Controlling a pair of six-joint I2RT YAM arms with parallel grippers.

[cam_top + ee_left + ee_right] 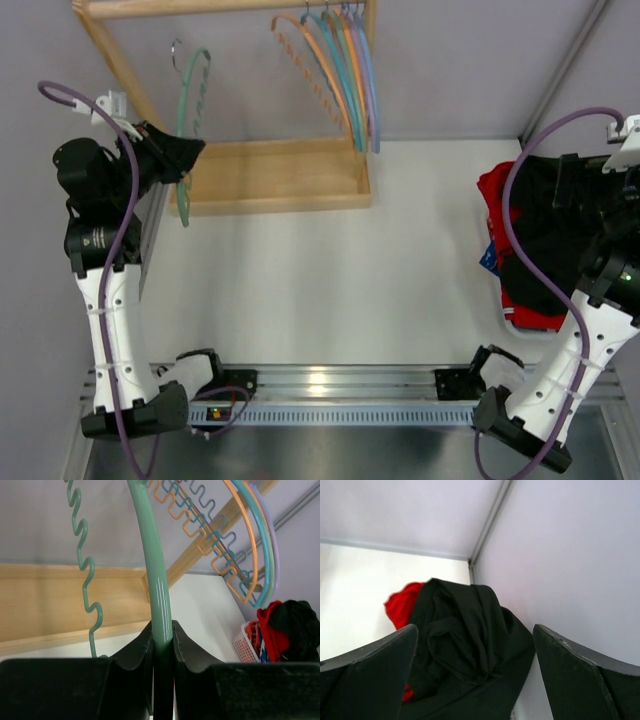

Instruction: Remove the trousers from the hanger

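Left end effector (161,630) is clamped on the hanger (155,580), both fingers pinched flat on the smooth green bar with no gap showing. We read this as a carrying hold: gripping the rigid bar stops the light frame from swinging or twisting. The wavy arm hangs free just left of the fingers in the wrist view. The hook end points up and away from the end effector, toward the top rail of the rack (280,175). The hook is not yet seated on the rail. The hanger is bare, with no cloth on it.

Right end effector (474,627) has its fingers spread wide and holds nothing. The trousers (545,240) lie directly ahead of it, framed between the two fingers. They are bunched in a soft heap on top of the red garment (497,190) in the basket (244,649), close to the wall corner. From the left end effector they are far to the right, across the tabletop (330,280).

We judge the trousers to be off the hanger, so the task looks done or nearly done. The spread fingers over the heap suit a drop spot.

The spare hangers (340,70) are bunched up and to the right of the left end effector, well apart from it and not in play.
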